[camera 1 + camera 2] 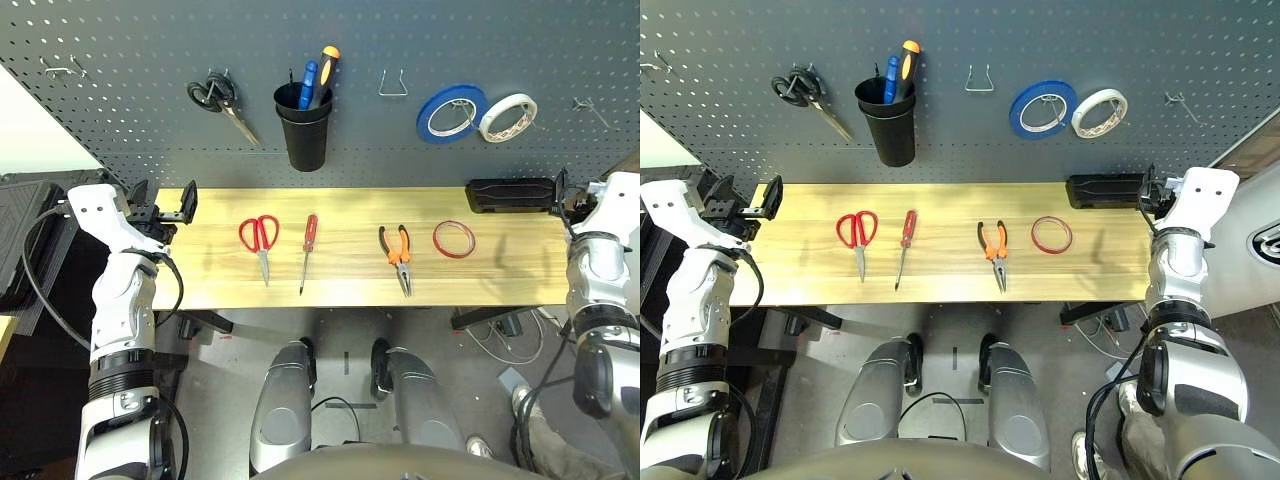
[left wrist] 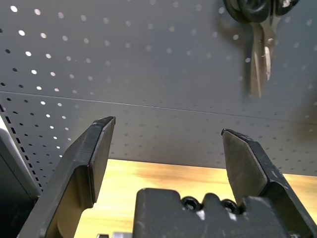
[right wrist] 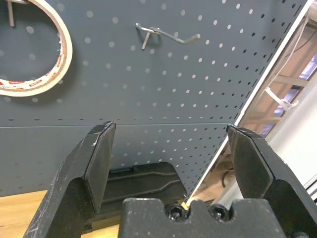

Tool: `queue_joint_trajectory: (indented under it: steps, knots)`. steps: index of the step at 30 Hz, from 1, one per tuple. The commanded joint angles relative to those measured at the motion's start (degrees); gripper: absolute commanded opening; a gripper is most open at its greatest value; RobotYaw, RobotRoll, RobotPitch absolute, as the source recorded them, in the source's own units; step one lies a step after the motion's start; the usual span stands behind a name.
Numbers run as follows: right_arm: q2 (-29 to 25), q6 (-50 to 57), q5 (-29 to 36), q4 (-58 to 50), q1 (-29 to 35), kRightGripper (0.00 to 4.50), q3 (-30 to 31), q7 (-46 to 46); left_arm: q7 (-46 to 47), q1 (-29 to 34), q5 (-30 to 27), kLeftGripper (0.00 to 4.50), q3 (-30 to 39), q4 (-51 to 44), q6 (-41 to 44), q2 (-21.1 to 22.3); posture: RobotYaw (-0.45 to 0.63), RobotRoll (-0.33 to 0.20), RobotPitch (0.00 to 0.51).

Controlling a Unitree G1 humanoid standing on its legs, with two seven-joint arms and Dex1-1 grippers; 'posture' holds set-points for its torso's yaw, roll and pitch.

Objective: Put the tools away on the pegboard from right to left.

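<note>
Four tools lay in a row on our pale wooden tabletop (image 1: 500, 285).
We held the left gripper (image 2: 166, 148) and right gripper (image 3: 168, 148) spread empty: thin red tape ring (image 1: 454, 239), orange-and-black-handled pliers (image 1: 398, 252), slim red-handled screwdriver (image 1: 308, 247), red-handled scissors (image 1: 260, 240) below the dark grey-blue perforated pegboard (image 1: 400, 40).

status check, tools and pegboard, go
Left tool and right tool open, empty. Red tape ring, pliers, screwdriver, red scissors all on table. Pegboard unobstructed.

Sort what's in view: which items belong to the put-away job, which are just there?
Job items:
- red tape ring, table
- pliers, table
- red-handled screwdriver, table
- red-handled scissors, table
- pegboard, with empty hook

Not part of it:
- black-handled scissors, already hung
- blue tape roll and white tape roll, hung
- black cup, already holding tools
</note>
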Motion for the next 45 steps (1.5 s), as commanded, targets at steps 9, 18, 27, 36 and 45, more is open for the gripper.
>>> queue_joint_trajectory:
  steps: [9, 18, 27, 36, 45]
  knots:
    - [-0.12, 0.31, -1.21, 0.76, -0.20, 4.50, 1.11, 0.76, -2.69, 2.51, -0.73, 4.48, -2.18, -3.13, 2.47, -0.14, 0.23, 0.000, 0.230]
    - [-0.71, 4.52, -2.63, -0.17, 0.82, 4.50, 5.14, 9.38, -9.04, 8.58, -2.82, 4.48, -2.92, -10.88, 7.38, 2.28, 0.27, 0.000, 0.242]
    - [-4.10, 16.08, -8.03, -0.79, -0.74, 4.50, 13.52, 22.19, -16.74, 11.33, -5.22, 4.48, -6.79, -19.30, 15.69, 6.17, 0.28, 0.000, 0.244]
    - [-4.21, 28.85, -12.13, 1.60, -5.26, 4.50, 19.47, 31.36, -21.68, 9.35, -5.75, 4.48, -11.92, -25.00, 25.70, 12.28, 0.28, 0.000, 0.269]
    - [-0.67, 34.12, -15.79, 5.05, -7.64, 4.50, 24.44, 33.81, -21.31, 10.19, -6.06, 4.48, -11.81, -30.15, 29.98, 13.40, 0.31, 0.000, 0.322]
